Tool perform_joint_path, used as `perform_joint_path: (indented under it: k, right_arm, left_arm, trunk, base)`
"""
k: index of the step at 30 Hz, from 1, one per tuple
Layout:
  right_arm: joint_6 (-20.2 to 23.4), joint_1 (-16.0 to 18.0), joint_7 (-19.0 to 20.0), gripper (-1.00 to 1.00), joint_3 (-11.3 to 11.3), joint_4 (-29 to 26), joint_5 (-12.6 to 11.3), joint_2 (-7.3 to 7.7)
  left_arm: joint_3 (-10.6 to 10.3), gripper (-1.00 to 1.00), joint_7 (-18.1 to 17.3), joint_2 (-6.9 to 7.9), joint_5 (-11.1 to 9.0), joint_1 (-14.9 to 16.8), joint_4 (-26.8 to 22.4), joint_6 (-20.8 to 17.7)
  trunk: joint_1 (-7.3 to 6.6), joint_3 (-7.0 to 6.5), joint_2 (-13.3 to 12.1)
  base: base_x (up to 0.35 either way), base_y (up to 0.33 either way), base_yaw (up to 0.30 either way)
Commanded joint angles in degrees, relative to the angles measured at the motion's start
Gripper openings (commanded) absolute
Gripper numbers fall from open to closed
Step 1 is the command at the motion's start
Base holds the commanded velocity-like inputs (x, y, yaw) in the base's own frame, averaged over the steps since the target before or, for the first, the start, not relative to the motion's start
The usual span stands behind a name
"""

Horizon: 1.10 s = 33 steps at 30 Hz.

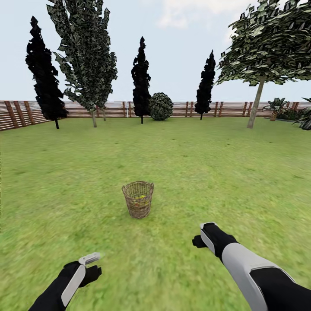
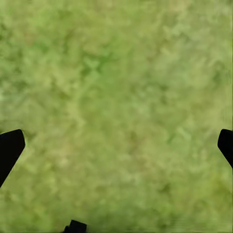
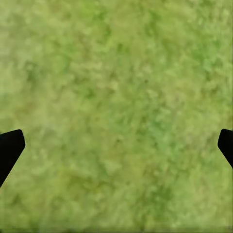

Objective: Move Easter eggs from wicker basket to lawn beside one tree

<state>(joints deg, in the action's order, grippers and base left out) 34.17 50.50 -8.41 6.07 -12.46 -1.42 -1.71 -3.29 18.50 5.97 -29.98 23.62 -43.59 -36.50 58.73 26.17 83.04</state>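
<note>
Head view: looks forward over a wide lawn (image 1: pixel 172 164) in a fenced garden under a pale sky.
Wicker basket: the wicker basket (image 1: pixel 138 199) stands upright on the grass, centre of the view, ahead of both arms and between them, well apart from each.
Easter eggs: a patch of yellow (image 1: pixel 140 198) shows through the weave inside the basket; how many eggs lie there cannot be told.
Left tool: the left tool (image 1: pixel 91 258) hangs low over bare grass at the near left, on a black and white arm.
Left tool state: in the left wrist view its two dark fingertips (image 2: pixel 10 150) stand at opposite edges of the picture with only grass between them, so the jaws are spread wide and hold nothing.
Right tool: the right tool (image 1: pixel 203 235) is held over grass at the near right, nearer the basket than the left one.
Right tool state: in the right wrist view the fingertips (image 3: pixel 10 149) also sit far apart, with mottled grass between them and nothing gripped.
Trees: a tree (image 1: pixel 257 101) with a bare, leaning trunk and leafy canopy stands far right; another leafy tree (image 1: pixel 88 56) stands far left.
Dark trees: near-black conical trees (image 1: pixel 141 77) line the back.
Bush: a round bush (image 1: pixel 161 106) sits by the fence (image 1: pixel 112 109).
</note>
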Motion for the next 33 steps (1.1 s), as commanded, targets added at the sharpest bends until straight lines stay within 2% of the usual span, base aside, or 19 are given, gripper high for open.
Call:
perform_joint_path:
  k: [1, 2, 5, 16, 18, 19, 20, 21, 22, 24, 27, 28, 29, 31, 33]
  right_arm:
    - [0.4, 0.0, -0.2, 1.0, 0.3, -0.1, -0.2, 0.03]
    - [0.4, 0.0, -0.3, 1.0, 0.3, -0.1, -0.3, 0.08]
    - [0.4, 0.0, -0.3, 1.0, 0.3, -0.1, -0.3, 0.05]
    - [0.4, 0.0, -0.2, 1.0, 0.2, -0.1, -0.4, 0.13]
    - [0.7, 0.0, 0.4, 1.0, 0.1, -0.1, -0.4, 0.68]
    - [0.8, 0.0, 1.3, 1.0, 0.0, -0.1, -0.2, 2.15]
    - [0.9, 0.0, 1.6, 1.0, 0.1, -0.2, -0.2, 2.9]
    - [1.6, 0.0, 2.4, 1.0, 0.2, -0.4, -0.3, 5.36]
    - [2.5, 0.0, 3.0, 1.0, 0.2, -0.5, -0.3, 6.55]
    - [4.8, 0.0, 5.0, 1.0, 0.3, -0.5, -0.3, 7.93]
    - [5.5, 0.0, 8.8, 1.0, 0.3, -0.2, 0.0, 8.99]
    - [5.5, 0.0, 10.3, 1.0, 0.3, 0.0, 0.1, 9.85]
    - [5.6, 0.0, 12.2, 1.0, 0.4, 0.6, 0.2, 11.79]
    - [5.2, 0.0, 15.2, 1.0, 0.4, 2.6, 0.2, 14.58]
    - [3.3, 0.0, 16.7, 1.0, 0.2, 3.8, -0.1, 16.56]
  left_arm:
    - [0.0, 1.0, 0.5, 0.41, -0.7, 0.0, 0.0, 0.0]
    - [0.9, 1.0, 0.4, 1.07, -0.8, 0.0, 0.0, -0.1]
    - [2.0, 1.0, 0.3, 1.59, -0.9, 0.0, 0.1, 0.0]
    - [2.1, 1.0, 0.1, 2.1, -0.7, 0.0, 0.0, -0.1]
    - [2.1, 1.0, 0.1, 2.06, -0.6, 0.0, 0.1, -0.1]
    - [2.0, 1.0, 0.1, 1.95, -0.6, 0.0, 0.2, -0.1]
    - [2.0, 1.0, 0.0, 1.9, -0.6, 0.0, 0.2, -0.1]
    - [2.0, 1.0, 0.1, 1.72, -0.5, 0.0, 0.2, -0.1]
    - [1.9, 1.0, 0.1, 1.64, -0.5, 0.0, 0.3, -0.1]
    - [1.7, 1.0, 0.1, 1.42, -0.4, 0.0, 0.3, -0.2]
    - [1.6, 1.0, 0.1, 1.39, -0.4, 0.0, 0.4, -0.2]
    - [1.6, 1.0, 0.1, 1.37, -0.4, 0.0, 0.4, -0.2]
    - [1.6, 1.0, 0.1, 1.33, -0.4, 0.0, 0.4, -0.2]
    - [1.5, 1.0, 0.1, 0.89, -0.4, 0.0, 0.4, -0.1]
    - [1.5, 1.0, 0.1, -0.11, -0.4, 0.0, 0.4, 0.0]
  trunk:
    - [0.0, 0.07, 0.0]
    - [0.0, 0.07, 0.0]
    - [0.0, 0.07, 0.0]
    - [0.0, 0.07, 0.0]
    - [0.0, 0.07, 0.0]
    - [0.0, 0.07, 0.0]
    - [0.0, 0.07, 0.0]
    - [0.0, 0.07, 0.0]
    - [0.0, 0.07, 0.0]
    - [0.0, 0.07, 0.0]
    - [0.0, 0.07, 0.0]
    - [0.0, 0.07, 0.0]
    - [0.0, 0.07, 0.0]
    - [0.0, 0.07, 0.0]
    - [0.0, 0.07, 0.0]
  base:
    - [0.0, 0.315, 0.0]
    - [0.0, 0.332, 0.0]
    - [0.0, 0.344, 0.0]
    - [0.0, 0.35, 0.0]
    - [0.0, 0.35, 0.0]
    - [0.0, 0.35, 0.0]
    - [0.0, 0.35, 0.0]
    - [0.0, 0.35, 0.0]
    - [0.0, 0.35, 0.0]
    - [0.0, 0.35, 0.0]
    - [0.0, 0.35, 0.0]
    - [0.0, 0.35, 0.0]
    - [0.0, 0.35, 0.0]
    - [0.0, 0.35, 0.0]
    - [0.0, 0.35, 0.0]
